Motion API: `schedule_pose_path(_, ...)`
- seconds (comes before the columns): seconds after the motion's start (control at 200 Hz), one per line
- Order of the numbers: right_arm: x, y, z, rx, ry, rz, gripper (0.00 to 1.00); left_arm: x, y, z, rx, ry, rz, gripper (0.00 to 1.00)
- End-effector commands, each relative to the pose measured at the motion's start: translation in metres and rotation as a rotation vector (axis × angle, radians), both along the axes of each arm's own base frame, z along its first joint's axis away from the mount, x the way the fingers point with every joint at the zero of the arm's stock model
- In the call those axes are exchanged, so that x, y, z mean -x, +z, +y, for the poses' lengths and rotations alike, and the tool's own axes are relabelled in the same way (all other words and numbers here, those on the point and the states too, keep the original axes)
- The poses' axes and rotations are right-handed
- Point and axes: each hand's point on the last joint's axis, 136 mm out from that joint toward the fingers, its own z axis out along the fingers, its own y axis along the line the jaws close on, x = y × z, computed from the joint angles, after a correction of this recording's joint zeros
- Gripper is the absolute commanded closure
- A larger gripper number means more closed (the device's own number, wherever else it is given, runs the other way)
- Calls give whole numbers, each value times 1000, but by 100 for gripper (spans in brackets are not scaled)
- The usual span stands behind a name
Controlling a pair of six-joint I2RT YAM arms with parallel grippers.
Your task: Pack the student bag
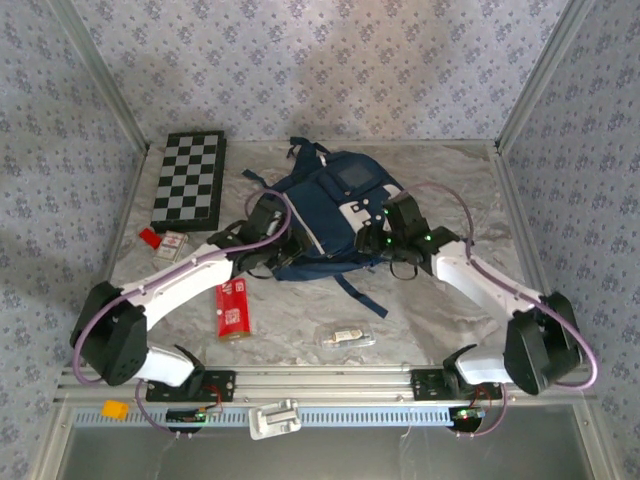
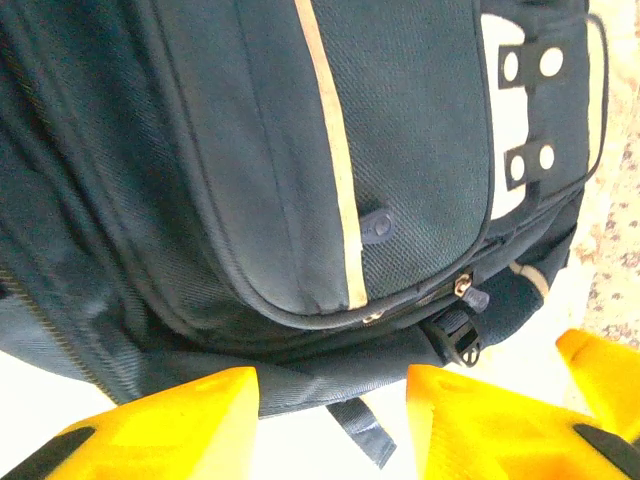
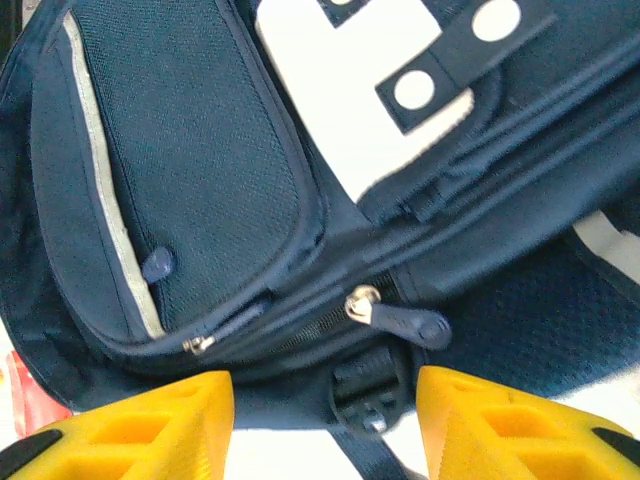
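- At table (image 1: 440, 300) centre, toward rear: student bag (image 1: 335, 215) lies flat, front pocket up, one strap trailing toward you.
- L gripper (image 2: 325, 395): yellow fingers apart, nothing between; sits at bag's left flank.
- R gripper (image 3: 325, 390): fingers likewise apart, empty, at bag's right side, zip pull (image 3: 400, 320) just ahead.
- Step, as judged: opening the bag; main zip looks shut at this end.
- Chessboard (image 1: 190, 178) and red packet (image 1: 233, 308) lie outside bag.
- Next: you need R fingers closed on pull, L pinning fabric.

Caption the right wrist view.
Right end effector, open, at the blue zipper pull of the navy-and-white fabric backpack.
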Motion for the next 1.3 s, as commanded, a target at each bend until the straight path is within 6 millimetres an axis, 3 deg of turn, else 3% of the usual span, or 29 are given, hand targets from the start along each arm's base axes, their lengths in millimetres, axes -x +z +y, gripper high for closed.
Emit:
schedule_pose_path(0.0,-15,4,16,-27,49,18,47,-2,0,-14,-10,-23,-25,58)
schedule_pose_path(0.24,-47,-20,34,-12,133,82,50,3,-14,-21,-27,-49,1,60)
schedule_pose_path(0.255,-54,-11,38,-23,139,62,50,4,-15,-21,-31,-51,6,60)
schedule_pose_path(0.42,-69,-28,43,25,172,98,51,9,-16,-20,-24,-64,-2,60)
schedule_pose_path(0.58,-73,-42,50,47,206,125,56,16,-28,-15,-53,-83,22,59)
schedule_pose_path(0.705,-72,-53,43,108,207,147,56,19,-36,-8,-61,-69,33,59)
schedule_pose_path(0.845,-69,-49,37,144,215,136,55,18,-48,0,-93,-57,57,59)
schedule_pose_path(1.099,-59,-53,58,77,270,168,75,18,-67,14,-117,-16,93,60)
schedule_pose_path(1.294,-67,-22,65,-46,249,116,94,16,-79,35,-151,25,109,60)
